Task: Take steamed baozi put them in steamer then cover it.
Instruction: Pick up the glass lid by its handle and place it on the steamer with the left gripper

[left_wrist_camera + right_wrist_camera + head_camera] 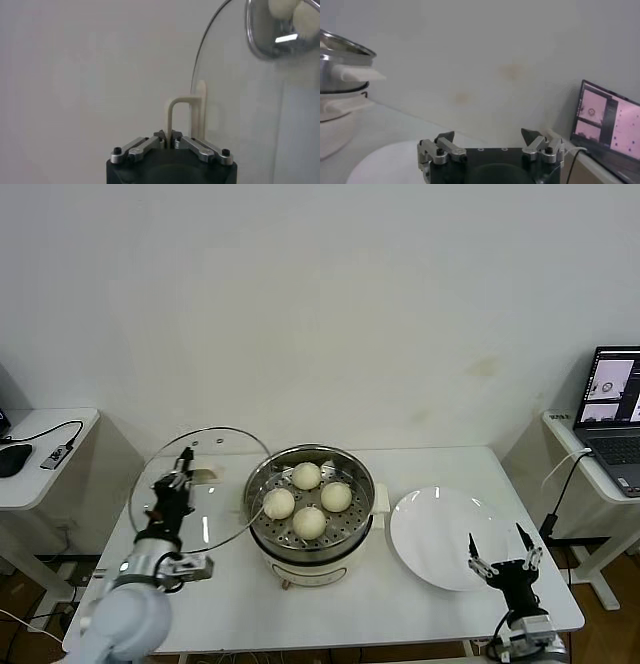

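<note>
The right gripper (504, 550) idles with fingers spread beside the plate (420, 534). The left gripper (172, 489) pinches the cover (200, 484) by its handle, held tilted just left of the steamer (312, 509), where four baozi (308, 522) sit. With so thin a grip, the glass could swing or slip and clip the rim.

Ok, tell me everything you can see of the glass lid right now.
The lid is a round clear glass disc with a thin metal rim and a cream-white loop handle. The left claw is shut on that handle and holds the lid tilted, off the table, to the left of the steamer. Its right edge looks to overlap the steamer's rim in the head view; contact there cannot be told. The steamer is not yet covered, and nothing else touches the lid.
</note>
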Available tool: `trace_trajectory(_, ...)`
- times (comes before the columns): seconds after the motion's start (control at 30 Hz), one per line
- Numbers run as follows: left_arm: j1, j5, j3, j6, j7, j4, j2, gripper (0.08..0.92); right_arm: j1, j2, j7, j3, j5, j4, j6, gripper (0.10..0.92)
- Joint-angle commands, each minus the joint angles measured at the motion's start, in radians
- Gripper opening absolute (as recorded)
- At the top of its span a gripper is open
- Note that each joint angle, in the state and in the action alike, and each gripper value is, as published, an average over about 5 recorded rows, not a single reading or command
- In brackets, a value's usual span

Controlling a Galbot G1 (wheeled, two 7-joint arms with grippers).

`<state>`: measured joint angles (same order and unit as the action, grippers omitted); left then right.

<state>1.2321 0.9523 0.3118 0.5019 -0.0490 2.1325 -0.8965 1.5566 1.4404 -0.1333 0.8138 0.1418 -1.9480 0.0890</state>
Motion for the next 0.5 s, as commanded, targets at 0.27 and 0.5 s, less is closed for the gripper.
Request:
trace_trajectory(0.27,-0.327,0.256,-0.377,0.154,-0.216,-0.124,-0.207,0.137,-0.027,0.054,0.011,-0.045,0.105,0.031,-0.018,0.823)
trace_trajectory(0.5,-0.349,0.328,-0.414,0.140,-0.236,-0.186,-0.277,0.137,-0.025,0.053,0.022,-0.039,0.107,0.037,-0.013,0.823)
